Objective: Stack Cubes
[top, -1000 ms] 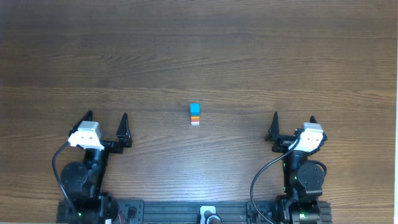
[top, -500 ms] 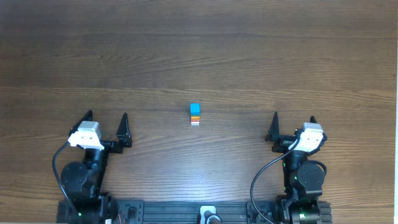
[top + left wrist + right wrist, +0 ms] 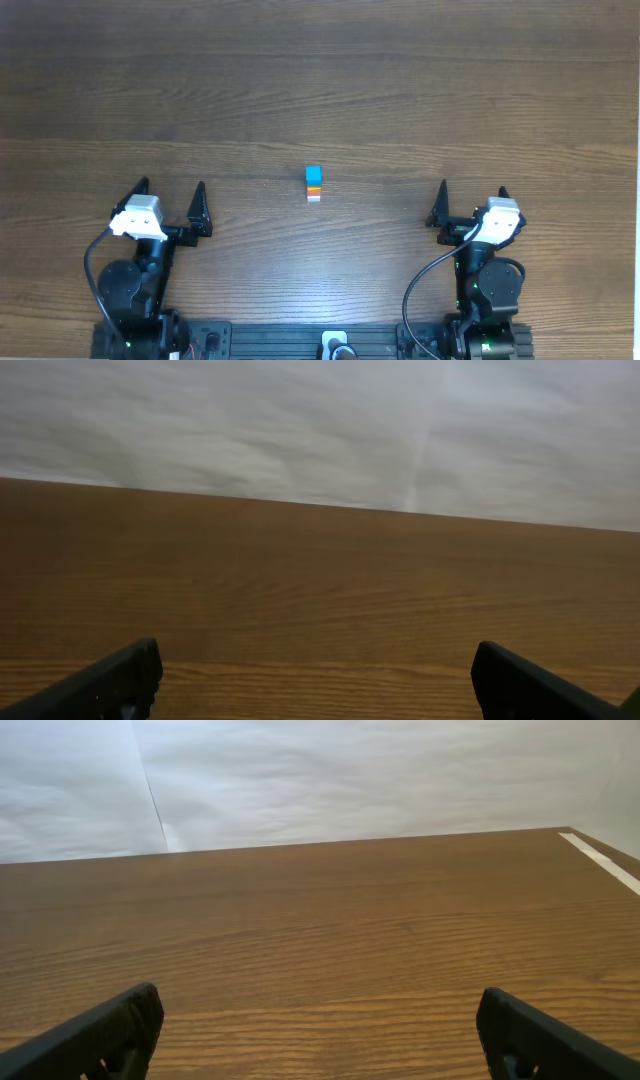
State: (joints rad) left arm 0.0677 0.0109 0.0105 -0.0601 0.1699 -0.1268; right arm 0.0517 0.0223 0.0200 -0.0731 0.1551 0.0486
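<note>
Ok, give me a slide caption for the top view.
Blue-topped cube stack on the wooden table, between the left arm and right arm, jaws open.

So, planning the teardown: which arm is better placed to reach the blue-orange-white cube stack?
Left, barely: the blue-orange-white cube stack sits slightly nearer the open left gripper than the open right gripper.

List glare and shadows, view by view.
Top view: even light, the cube stack casts hardly any shadow on the table. Left wrist view: pale sheen on the nearest wood. Right wrist view: soft sheen, no hard shadows.
</note>
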